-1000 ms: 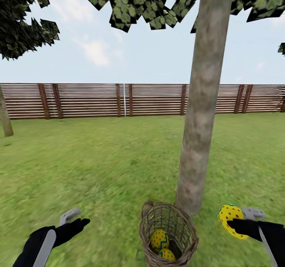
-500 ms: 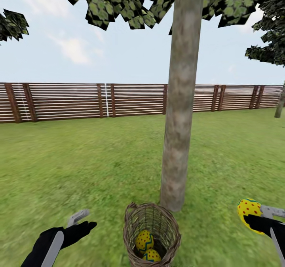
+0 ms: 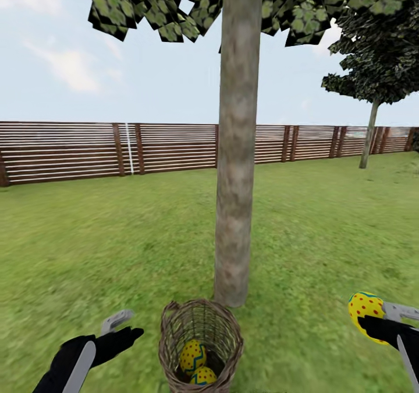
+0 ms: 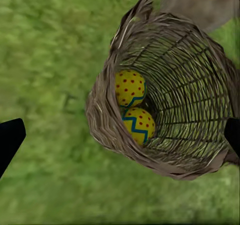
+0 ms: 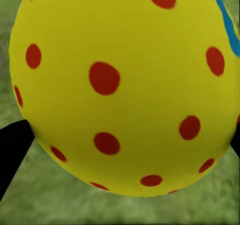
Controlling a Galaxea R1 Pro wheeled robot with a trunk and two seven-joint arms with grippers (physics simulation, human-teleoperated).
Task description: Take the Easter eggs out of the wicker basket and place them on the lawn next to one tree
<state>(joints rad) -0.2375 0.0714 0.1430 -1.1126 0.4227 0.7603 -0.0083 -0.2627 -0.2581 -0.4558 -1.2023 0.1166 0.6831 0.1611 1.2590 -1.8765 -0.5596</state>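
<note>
A brown wicker basket (image 3: pixel 201 346) stands on the lawn (image 3: pixel 116 247) at the foot of a thick pale-trunked tree (image 3: pixel 235 166). Two yellow Easter eggs (image 3: pixel 192 357) (image 3: pixel 203 376) with red dots and blue zigzags lie inside it, also seen as eggs (image 4: pixel 130 87) (image 4: pixel 138 126) in the basket (image 4: pixel 170 90) in the left wrist view. My left gripper (image 3: pixel 119 328) hangs open, just left of the basket. My right gripper (image 3: pixel 378 317) is shut on a third egg (image 3: pixel 365 310), held low at the right; this egg (image 5: pixel 125 85) looms close in the right wrist view.
A brown slatted fence (image 3: pixel 70 151) runs across the back of the garden. A thin-trunked, round-crowned tree (image 3: pixel 372 84) stands at the far right by the fence. Open grass spreads on both sides of the thick trunk.
The whole view has swung right: trunk and basket have slid left in the picture and the far tree has come into sight. Both arms keep their pose; the right still holds the egg.
</note>
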